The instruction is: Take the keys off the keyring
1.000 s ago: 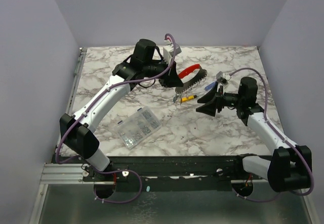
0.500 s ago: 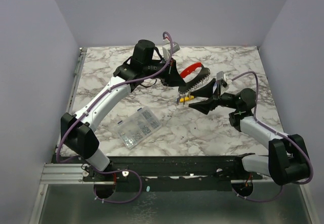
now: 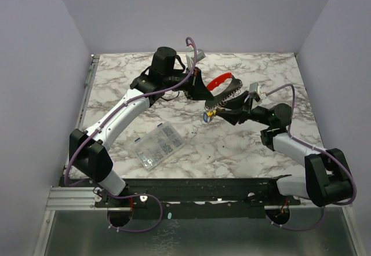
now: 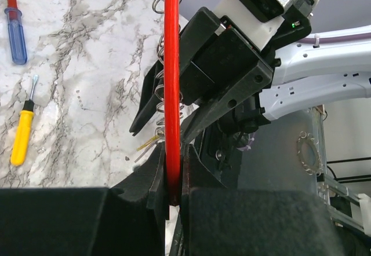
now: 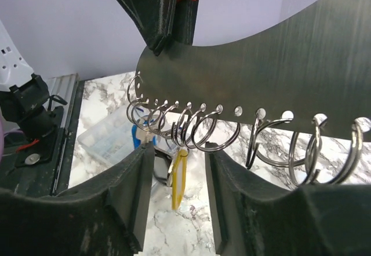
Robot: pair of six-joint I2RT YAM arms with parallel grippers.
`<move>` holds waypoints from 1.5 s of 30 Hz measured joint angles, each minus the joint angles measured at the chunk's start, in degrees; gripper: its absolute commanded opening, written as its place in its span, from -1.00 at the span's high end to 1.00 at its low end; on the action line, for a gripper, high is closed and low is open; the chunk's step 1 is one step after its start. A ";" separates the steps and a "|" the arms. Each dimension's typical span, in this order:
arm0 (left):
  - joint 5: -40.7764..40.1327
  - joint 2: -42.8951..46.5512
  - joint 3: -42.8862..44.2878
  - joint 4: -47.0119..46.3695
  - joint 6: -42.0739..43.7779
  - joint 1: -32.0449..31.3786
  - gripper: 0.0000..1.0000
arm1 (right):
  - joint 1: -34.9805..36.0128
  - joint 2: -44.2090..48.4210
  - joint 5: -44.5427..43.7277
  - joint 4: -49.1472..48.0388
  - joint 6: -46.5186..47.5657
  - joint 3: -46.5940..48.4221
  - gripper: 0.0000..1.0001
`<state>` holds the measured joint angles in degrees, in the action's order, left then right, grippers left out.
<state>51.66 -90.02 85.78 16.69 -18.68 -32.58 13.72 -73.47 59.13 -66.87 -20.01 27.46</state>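
Two hands meet above the marble tabletop. My left hand is clamped tight on the red band of the keyring and holds it up off the tabletop. Below the band is the grey metal plate, with a row of holes along its lower edge. Wire split rings hang through those holes.

My right hand sits just under that edge with its fingers apart. The keys dangle from the rings at the near end of the row. One with a yellow tag hangs in the gap between my fingers, and I see a little space on each side of it. A blue tag shows just behind my left-side finger.

On the tabletop, well apart from the keyring, lie a clear compartment box, a yellow-handled screwdriver and a blue-and-red screwdriver.
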 measured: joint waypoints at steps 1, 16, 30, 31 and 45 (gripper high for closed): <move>0.11 0.00 0.00 -0.13 -0.17 0.00 1.00 | 0.15 -0.11 -0.13 -0.02 0.31 0.00 0.11; 1.49 0.68 -1.07 -2.25 -1.88 0.26 1.00 | 0.57 -1.44 -0.70 -0.55 3.61 -0.76 0.56; -4.37 2.60 -6.75 -3.87 -3.72 4.72 1.00 | 0.61 -0.74 -0.76 0.11 0.46 -0.33 0.99; -4.98 2.60 -7.41 -3.87 -4.13 4.74 1.00 | 0.61 -0.68 -0.76 0.79 0.31 -0.11 0.99; -8.87 3.76 -17.88 -10.40 -8.98 4.72 1.00 | 0.98 -0.66 0.55 32.59 7.74 12.07 0.99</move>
<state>42.78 -86.26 67.90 6.28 -27.66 -27.86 14.70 -74.13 59.68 -34.28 -12.27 39.53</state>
